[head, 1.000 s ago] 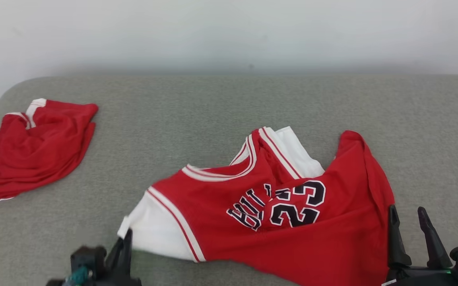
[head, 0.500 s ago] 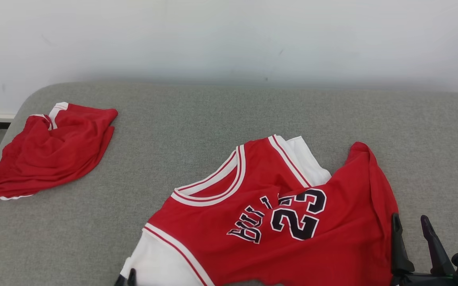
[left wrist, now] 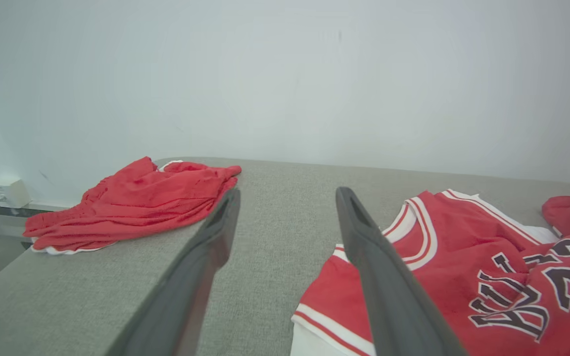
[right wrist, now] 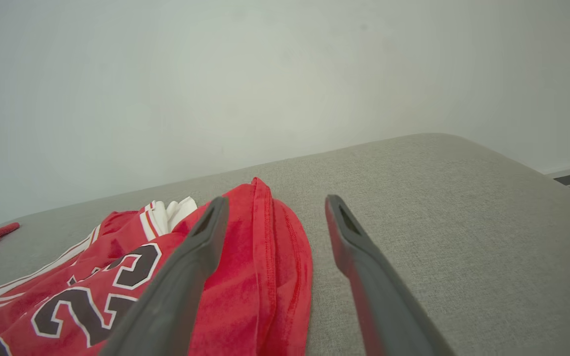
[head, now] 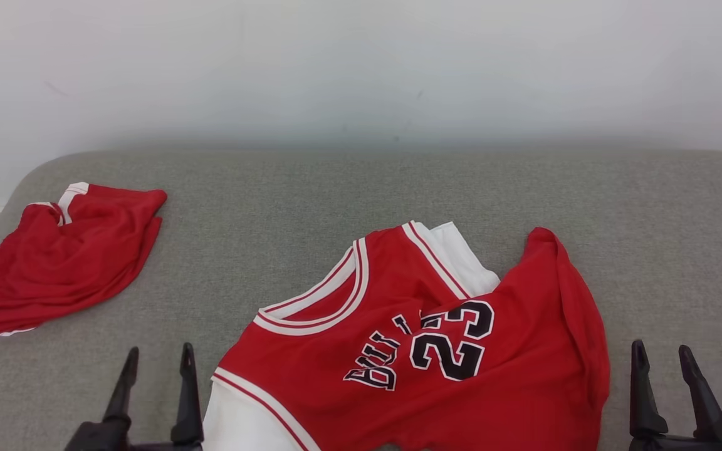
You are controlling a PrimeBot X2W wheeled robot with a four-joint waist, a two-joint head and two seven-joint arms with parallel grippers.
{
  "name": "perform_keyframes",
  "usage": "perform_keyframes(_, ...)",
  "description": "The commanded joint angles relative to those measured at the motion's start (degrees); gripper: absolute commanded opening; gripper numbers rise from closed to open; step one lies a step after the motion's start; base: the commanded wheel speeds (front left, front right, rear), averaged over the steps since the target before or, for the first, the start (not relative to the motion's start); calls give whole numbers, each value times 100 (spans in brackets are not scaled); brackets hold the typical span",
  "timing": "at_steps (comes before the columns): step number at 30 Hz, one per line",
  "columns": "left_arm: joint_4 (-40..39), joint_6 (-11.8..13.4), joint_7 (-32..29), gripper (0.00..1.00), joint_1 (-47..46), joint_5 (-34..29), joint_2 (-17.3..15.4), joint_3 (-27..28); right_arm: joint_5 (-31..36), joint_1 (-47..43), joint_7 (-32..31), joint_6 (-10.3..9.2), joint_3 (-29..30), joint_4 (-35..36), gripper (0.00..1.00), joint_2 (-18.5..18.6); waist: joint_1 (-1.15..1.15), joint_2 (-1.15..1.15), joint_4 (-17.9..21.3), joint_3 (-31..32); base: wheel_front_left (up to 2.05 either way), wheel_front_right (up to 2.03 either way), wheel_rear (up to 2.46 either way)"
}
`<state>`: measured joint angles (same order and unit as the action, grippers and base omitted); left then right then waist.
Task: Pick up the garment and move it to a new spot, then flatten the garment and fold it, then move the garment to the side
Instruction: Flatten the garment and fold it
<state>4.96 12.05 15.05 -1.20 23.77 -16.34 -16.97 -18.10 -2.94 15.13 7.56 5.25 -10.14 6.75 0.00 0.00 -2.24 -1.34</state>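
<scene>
The garment [head: 423, 351] is a red basketball jersey with white trim and a black 23, lying crumpled on the grey cushioned surface [head: 311, 200] near its front edge. It appears again as the jersey [left wrist: 463, 277] in the left wrist view and the jersey [right wrist: 117, 287] in the right wrist view. My left gripper [head: 157, 360] stands open just left of its white lower corner, holding nothing. My right gripper [head: 662, 357] stands open just right of the bunched red edge, also holding nothing.
A second red garment [head: 54, 263] lies crumpled at the surface's far left corner, seen too as the red heap [left wrist: 136, 202]. A pale wall [head: 361, 62] runs behind. Bare grey fabric lies between the two garments and along the right side.
My left gripper has opened and let go of the jersey's lower left corner, and now stands beside it. The head camera shifted. The right gripper stays open.
</scene>
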Motion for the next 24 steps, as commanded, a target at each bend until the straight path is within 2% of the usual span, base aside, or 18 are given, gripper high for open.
perform_keyframes(1,-91,-49,17,100,85,-146,51,152,-27,-76,1,-15,42,3,100,37,0,0,64,22,0,0,0)
perform_keyframes(5,-336,-314,18,100,206,-464,202,463,-32,-147,2,-15,137,11,100,51,0,0,183,48,0,0,0)
perform_keyframes(15,-191,-867,18,100,380,-902,462,1140,-109,-441,1,-15,490,116,100,40,0,0,443,59,0,0,0)
perform_keyframes(20,-112,-1026,18,100,386,-1041,561,1314,-120,-499,1,-15,443,148,100,9,0,0,494,31,0,0,0)
perform_keyframes(24,13,-1173,18,100,389,-1157,669,1457,-158,-461,1,-15,165,183,100,55,0,0,494,36,0,0,0)
